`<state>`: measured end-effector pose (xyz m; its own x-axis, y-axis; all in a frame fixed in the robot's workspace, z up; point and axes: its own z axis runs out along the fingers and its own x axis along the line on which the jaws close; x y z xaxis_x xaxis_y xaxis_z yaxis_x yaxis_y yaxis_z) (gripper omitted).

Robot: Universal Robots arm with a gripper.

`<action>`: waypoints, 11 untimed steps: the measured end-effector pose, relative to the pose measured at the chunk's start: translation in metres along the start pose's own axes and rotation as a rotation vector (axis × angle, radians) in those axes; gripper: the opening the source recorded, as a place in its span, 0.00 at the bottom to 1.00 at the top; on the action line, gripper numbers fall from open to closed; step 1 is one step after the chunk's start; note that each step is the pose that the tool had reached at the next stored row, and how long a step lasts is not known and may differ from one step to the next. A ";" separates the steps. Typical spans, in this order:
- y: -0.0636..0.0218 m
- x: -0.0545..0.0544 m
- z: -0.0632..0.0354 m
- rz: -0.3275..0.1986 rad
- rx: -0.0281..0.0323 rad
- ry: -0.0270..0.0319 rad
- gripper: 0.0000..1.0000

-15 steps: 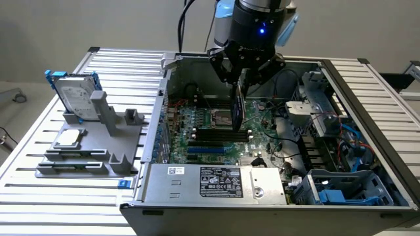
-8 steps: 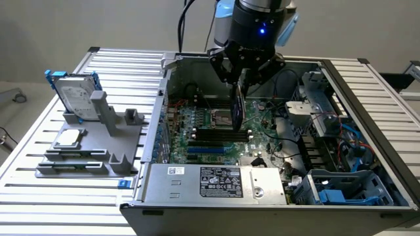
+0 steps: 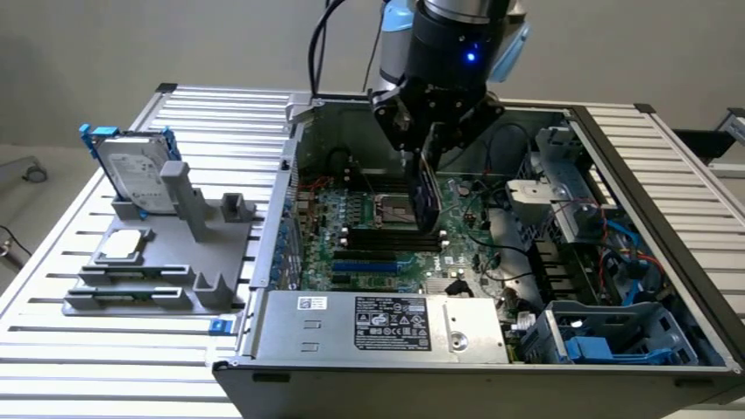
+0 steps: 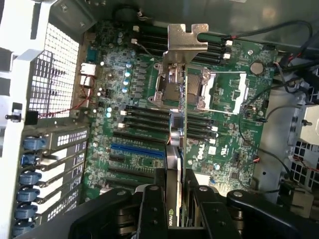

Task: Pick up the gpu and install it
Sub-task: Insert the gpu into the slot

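Note:
My gripper [image 3: 432, 140] is lowered into the open computer case [image 3: 268, 262] and is shut on the gpu [image 3: 427, 196]. The card hangs edge-down above the motherboard [image 3: 372, 236], over the CPU socket and the black slots. In the wrist view the gpu [image 4: 180, 149] shows edge-on, with green board and black shroud, and its silver end bracket [image 4: 187, 42] points away from the camera. My gripper [image 4: 175, 201] clamps the card from both sides with its black fingers [image 4: 149, 209]. The card's lower edge is apart from the board.
A blue-ended slot [image 4: 137, 149] lies on the board beside the held card. Blue slot latches [image 4: 30, 174] line the case's rear wall. Outside the case, a grey stand [image 3: 152, 271] carries a blue-framed silver hard drive [image 3: 132, 170] and a small flat CPU chip [image 3: 122, 246]. Cables [image 3: 605, 253] crowd the exterior view's right.

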<state>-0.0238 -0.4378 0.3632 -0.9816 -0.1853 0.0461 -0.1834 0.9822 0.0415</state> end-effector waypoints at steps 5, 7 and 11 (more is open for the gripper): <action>0.0000 0.000 0.0008 -0.091 0.0043 0.0038 0.27; -0.0001 0.000 0.0012 -0.127 0.0059 0.0053 0.27; -0.0001 0.000 0.0020 -0.200 0.0094 0.0084 0.27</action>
<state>-0.0238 -0.4379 0.3612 -0.9250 -0.3771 0.0462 -0.3754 0.9260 0.0414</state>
